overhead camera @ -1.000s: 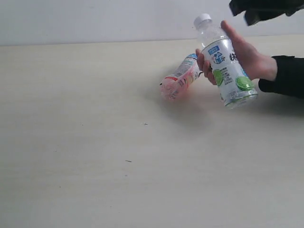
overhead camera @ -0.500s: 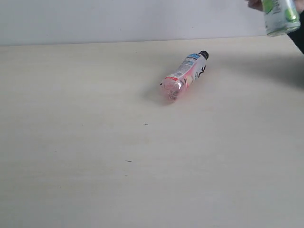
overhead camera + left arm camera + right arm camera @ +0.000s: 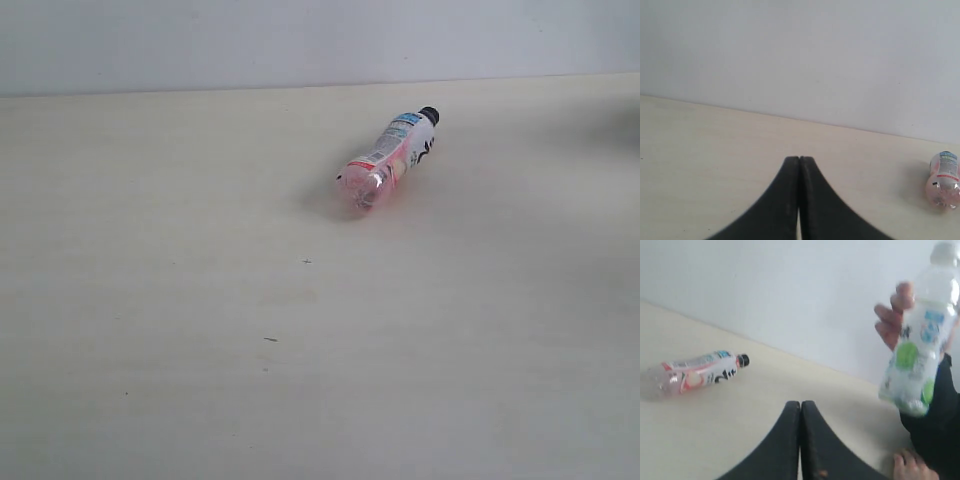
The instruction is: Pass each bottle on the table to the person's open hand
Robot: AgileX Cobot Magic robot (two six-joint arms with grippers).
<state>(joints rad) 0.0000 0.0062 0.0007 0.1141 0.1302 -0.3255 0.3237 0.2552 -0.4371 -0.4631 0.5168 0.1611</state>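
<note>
Pink-labelled bottle [image 3: 388, 160]: lying on table [image 3: 200, 350]. White-capped bottle [image 3: 916, 352]: in person's hand [image 3: 888, 322]. Left gripper [image 3: 799, 160], right gripper [image 3: 800, 404]: jaws together, empty.

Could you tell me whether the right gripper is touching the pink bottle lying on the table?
Apart. The right wrist view shows the shut right gripper with bare table between it and the pink bottle.

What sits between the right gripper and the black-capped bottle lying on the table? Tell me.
Nothing visible. The black-capped bottle lies on its side on the table, and only open surface separates it from the right gripper, whose fingers are shut.
</note>
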